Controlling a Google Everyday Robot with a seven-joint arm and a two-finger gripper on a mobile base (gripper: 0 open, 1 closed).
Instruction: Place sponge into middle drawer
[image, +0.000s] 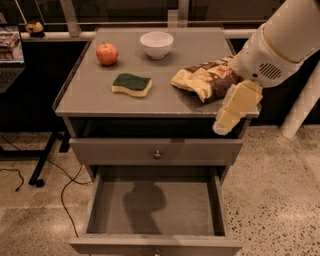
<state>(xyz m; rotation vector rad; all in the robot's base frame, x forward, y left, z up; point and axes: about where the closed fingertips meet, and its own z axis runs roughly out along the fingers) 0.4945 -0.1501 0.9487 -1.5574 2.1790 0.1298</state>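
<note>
The sponge (131, 84), pale yellow with a dark green top, lies flat on the cabinet top left of centre. The middle drawer (192, 205) is pulled open below, and nothing shows inside but a shadow. The drawer one tier higher (157, 151) is shut, with a round knob. My gripper (226, 124), pale yellow on a white arm, hangs at the cabinet top's right front corner. It points down and left, well right of the sponge, with nothing visibly held.
On the cabinet top (90, 102) stand a red apple (107, 53) at the back left, a white bowl (156, 44) at the back centre, and a crinkled snack bag (205, 80) right next to my arm. Cables (65, 195) lie on the floor at left.
</note>
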